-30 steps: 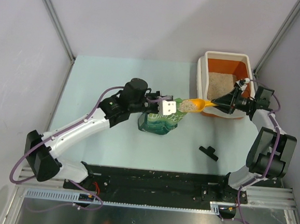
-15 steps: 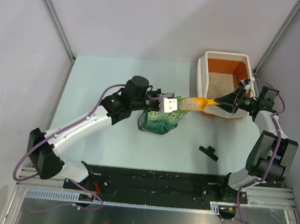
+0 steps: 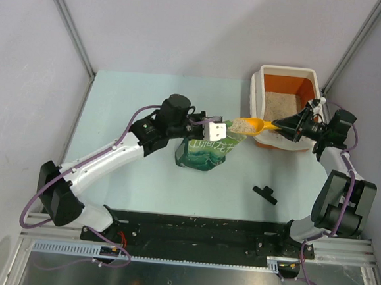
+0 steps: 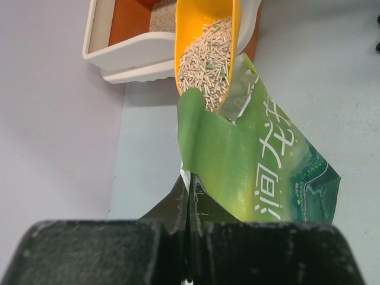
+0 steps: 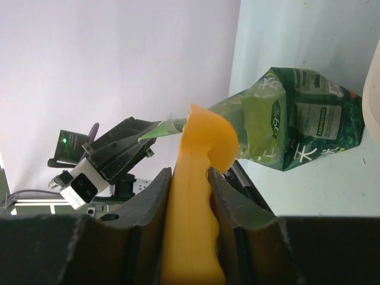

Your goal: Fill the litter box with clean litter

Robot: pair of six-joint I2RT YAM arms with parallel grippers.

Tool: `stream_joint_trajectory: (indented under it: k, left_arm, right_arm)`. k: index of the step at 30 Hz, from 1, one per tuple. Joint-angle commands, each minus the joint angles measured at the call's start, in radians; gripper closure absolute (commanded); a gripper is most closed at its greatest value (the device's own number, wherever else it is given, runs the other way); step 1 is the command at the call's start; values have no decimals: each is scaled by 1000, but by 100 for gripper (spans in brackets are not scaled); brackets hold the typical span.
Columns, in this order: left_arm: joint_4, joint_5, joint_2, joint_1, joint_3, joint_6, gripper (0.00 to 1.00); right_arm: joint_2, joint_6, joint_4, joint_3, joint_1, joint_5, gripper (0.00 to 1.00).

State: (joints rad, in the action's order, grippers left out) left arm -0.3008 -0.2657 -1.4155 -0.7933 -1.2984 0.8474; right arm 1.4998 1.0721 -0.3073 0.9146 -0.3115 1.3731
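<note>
Left hand (image 4: 189,189) is clenched on the top edge of the green bag (image 3: 203,153), pinching the torn lip and holding the mouth open. The bag stands on the tabletop (image 3: 147,99) near the middle, just left of the litter box (image 3: 255,95).

Right hand (image 5: 190,190) is grasping the handle of the yellow-orange scoop (image 3: 251,125), one finger on each side. The scoop is roughly level and heaped with clean litter (image 4: 205,65): beige pellets with a few green bits. Its bowl sits above the bag mouth, with the front lip at the bag's torn edge. The handle runs back across the box's white rim at the near-left corner.

The litter box is at the far right of the tabletop. A layer of litter covers part of its orange floor, and bare orange shows along the right side.

A small black part (image 3: 264,193) lies on the tabletop near the right arm, well apart from the bag and the box.
</note>
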Motion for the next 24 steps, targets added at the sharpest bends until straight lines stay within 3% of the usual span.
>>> stream_joint_trajectory:
  k: [1,8,16,19,24]
  left_arm:
    - [48,-36,0,9,-48,18,100]
    - [49,-35,-11,14,-59,19,100]
    - [48,-32,-17,19,-61,22,100]
    - [48,-33,-22,20,-64,22,100]
    - [48,-38,-33,20,-73,22,100]
  right_arm:
    - [-26,42,-78,4,-3,6,100]
    - [-7,-72,39,1,-37,17,100]
    - [-9,-95,68,0,-54,38,100]
    - [-3,-38,15,0,-80,40,100]
    - [40,183,-248,0,-158,17,100]
